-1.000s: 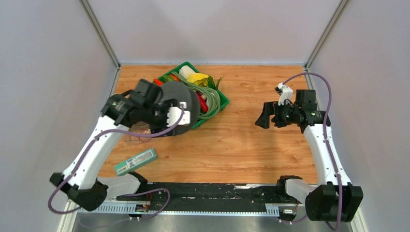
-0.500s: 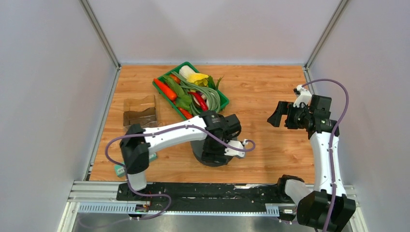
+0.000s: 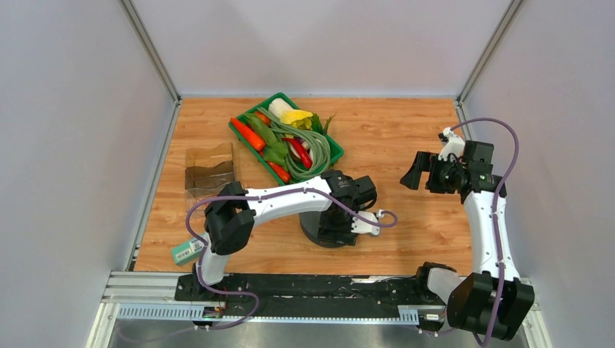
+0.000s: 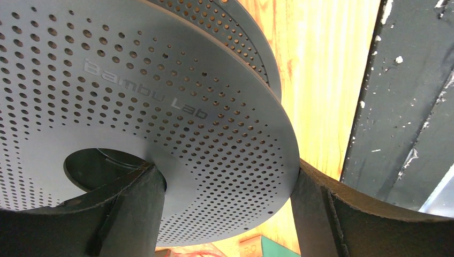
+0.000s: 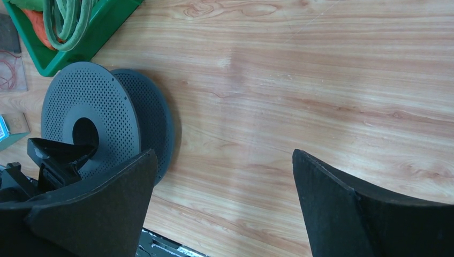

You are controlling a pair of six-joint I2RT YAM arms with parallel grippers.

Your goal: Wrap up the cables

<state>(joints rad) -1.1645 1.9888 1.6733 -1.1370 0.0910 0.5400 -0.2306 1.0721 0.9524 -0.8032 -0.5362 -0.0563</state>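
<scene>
My left gripper (image 3: pixel 336 216) is at the front middle of the table, shut on a dark grey perforated spool (image 3: pixel 319 233). In the left wrist view one finger (image 4: pixel 131 214) sits in the spool's hub hole and the other (image 4: pixel 321 214) is outside the rim of the flange (image 4: pixel 160 107). The thin red wire shows only as a small tangle (image 5: pixel 6 69) at the left edge of the right wrist view, and as a scrap (image 4: pixel 198 252) below the spool. My right gripper (image 3: pixel 412 170) is open and empty, held above the right side of the table, pointing towards the spool (image 5: pixel 91 107).
A green tray (image 3: pixel 250 111) of vegetables and pale green strands stands at the back middle. A brown packet (image 3: pixel 210 170) lies at the left. A teal box (image 3: pixel 187 250) lies near the front left edge. The black rail (image 3: pixel 304 286) runs along the front.
My left arm has swung from the back left to the front middle, carrying the spool, then a little further right. My right arm has drawn back towards the right wall.
</scene>
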